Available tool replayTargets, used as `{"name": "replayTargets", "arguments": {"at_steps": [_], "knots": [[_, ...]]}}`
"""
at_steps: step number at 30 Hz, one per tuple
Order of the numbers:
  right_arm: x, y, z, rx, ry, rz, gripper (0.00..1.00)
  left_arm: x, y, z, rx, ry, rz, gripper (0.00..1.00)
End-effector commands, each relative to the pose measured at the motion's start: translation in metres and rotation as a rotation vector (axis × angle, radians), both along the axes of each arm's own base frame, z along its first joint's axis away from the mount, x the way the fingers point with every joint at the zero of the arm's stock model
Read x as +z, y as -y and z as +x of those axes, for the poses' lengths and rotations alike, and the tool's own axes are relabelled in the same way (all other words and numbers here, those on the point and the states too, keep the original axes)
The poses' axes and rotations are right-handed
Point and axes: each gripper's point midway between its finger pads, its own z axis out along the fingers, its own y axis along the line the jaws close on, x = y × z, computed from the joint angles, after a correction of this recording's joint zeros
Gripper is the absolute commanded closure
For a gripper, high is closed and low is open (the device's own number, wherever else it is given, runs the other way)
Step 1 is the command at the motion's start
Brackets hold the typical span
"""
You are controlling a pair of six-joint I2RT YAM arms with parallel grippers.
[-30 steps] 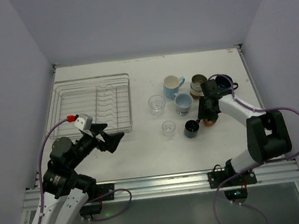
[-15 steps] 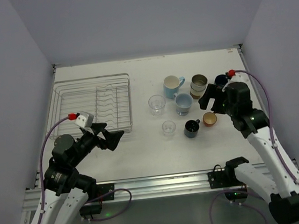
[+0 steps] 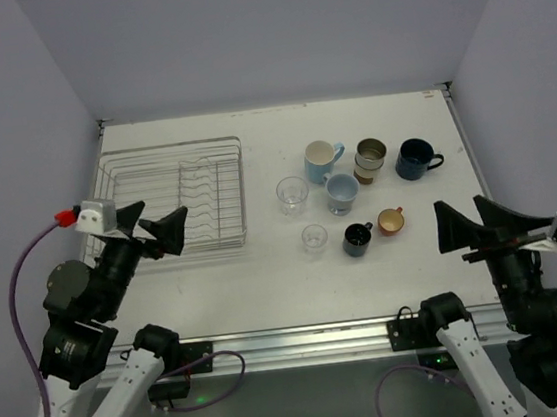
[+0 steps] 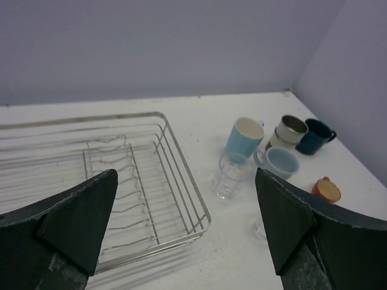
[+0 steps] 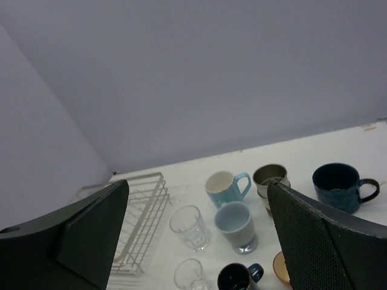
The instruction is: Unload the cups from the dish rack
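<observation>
Top external view: both arms are drawn up at the near edge of the bench, and neither is holding anything. The left hand has its two fingers spread wide and shows over the near side of the dish rack, lifted clear of the wires. The right hand is just as wide open, hanging at the near right of the bench, well apart from the cups.

All eight cups stand upright on the bench to the right of the rack, none inside it. In the far row, from left to right, are the light blue mug, the metallic tumbler and the navy mug, whose handle points right. Nearer stand the taller clear glass and the grey-blue mug, which sits just beside the light blue one. Nearest are the small clear glass, the black mug and the orange mug, the last two close together.

From the left wrist, the rack's wavy dividers lie between the parted fingers, with the cups off to the right. From the right wrist, most of the cups sit framed between its two fingers.
</observation>
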Motion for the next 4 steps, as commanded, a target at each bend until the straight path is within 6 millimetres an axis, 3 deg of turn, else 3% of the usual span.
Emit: {"name": "replayTargets", "arguments": {"at_steps": [1, 4], "knots": [[-0.002, 0.017, -0.010, -0.081, 0.016, -0.005, 0.01, 0.028, -0.029, -0.004, 0.134, 0.087, 0.003, 0.00], [-0.012, 0.015, -0.007, -0.074, 0.003, -0.012, 0.01, 0.019, -0.029, 0.000, 0.146, 0.049, 0.006, 0.00]]}}
